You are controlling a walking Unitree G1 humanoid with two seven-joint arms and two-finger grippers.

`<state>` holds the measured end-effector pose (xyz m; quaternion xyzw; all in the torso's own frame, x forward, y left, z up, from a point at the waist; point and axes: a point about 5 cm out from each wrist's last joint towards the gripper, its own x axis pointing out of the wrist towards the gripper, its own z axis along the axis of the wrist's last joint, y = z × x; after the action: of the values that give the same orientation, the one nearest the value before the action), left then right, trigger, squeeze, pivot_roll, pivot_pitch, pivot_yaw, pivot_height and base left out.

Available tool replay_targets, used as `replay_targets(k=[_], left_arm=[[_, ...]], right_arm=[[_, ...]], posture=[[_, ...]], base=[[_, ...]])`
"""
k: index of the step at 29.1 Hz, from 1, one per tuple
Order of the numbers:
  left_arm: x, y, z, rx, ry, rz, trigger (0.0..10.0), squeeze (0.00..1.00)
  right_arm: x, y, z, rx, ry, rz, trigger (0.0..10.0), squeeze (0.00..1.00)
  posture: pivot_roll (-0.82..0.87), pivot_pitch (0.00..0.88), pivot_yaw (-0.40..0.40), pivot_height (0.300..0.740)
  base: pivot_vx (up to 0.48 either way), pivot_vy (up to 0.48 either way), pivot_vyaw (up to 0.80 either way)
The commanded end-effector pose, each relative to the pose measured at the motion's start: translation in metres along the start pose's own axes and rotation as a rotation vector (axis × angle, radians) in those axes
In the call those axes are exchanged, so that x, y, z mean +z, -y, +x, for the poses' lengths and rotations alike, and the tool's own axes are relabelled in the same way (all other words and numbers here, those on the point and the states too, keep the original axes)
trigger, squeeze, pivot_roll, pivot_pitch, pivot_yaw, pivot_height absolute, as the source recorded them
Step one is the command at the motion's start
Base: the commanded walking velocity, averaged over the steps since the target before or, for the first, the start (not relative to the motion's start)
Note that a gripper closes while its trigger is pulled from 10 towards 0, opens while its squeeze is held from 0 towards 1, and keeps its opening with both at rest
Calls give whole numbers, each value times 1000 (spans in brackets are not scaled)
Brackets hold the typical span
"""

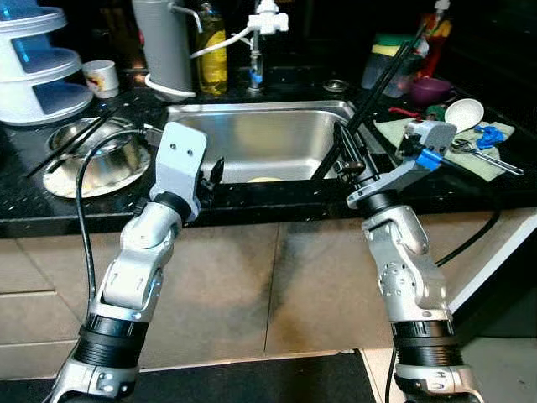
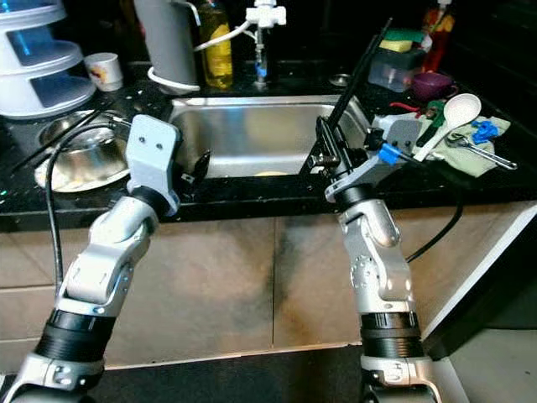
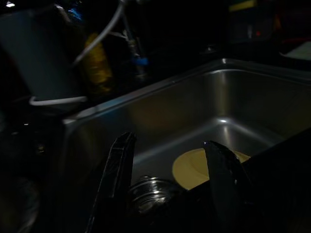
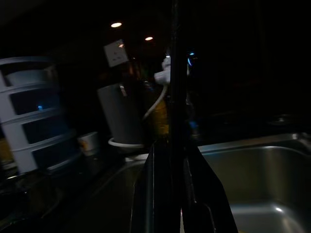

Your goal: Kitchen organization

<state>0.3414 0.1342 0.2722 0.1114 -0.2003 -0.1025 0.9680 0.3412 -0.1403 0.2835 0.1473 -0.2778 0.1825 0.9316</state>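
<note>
Right gripper (image 1: 346,161): centre-right of the frame, at the sink's right front corner; fingers closed on black chopsticks (image 1: 382,80), which slant up toward the upper right.
Left gripper (image 1: 213,172): centre-left, at the sink's front edge; fingers (image 3: 119,167) parted, holding nothing.
Sink (image 1: 252,134): steel, centre of the frame, set in the black desk (image 1: 33,206); a pale yellow plate (image 3: 192,167) and a drain fitting lie in the basin.
Steel bowl (image 1: 105,164): left of the sink, on the desk.
White spoon (image 1: 463,113): right of frame, on a green cloth (image 1: 482,155).
Yellow bottle (image 1: 211,50): behind the sink, upper centre.
Mug (image 1: 101,77): upper left.
</note>
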Motion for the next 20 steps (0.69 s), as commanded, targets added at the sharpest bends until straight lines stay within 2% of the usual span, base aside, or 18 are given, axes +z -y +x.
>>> replay_targets(k=[1, 20], left_arm=[[-4, 2, -3, -12, -18, -6, 10000, 0], [-3, 5, -3, -32, -19, -7, 10000, 0]], right_arm=[[1, 0, 0, -5, 14, -3, 10000, 0], [1, 0, 0, -4, 25, -8, 10000, 0]], posture=[[-47, 115, -20, 740], [-49, 109, -15, 740]], base=[[304, 0, 0], [306, 0, 0]])
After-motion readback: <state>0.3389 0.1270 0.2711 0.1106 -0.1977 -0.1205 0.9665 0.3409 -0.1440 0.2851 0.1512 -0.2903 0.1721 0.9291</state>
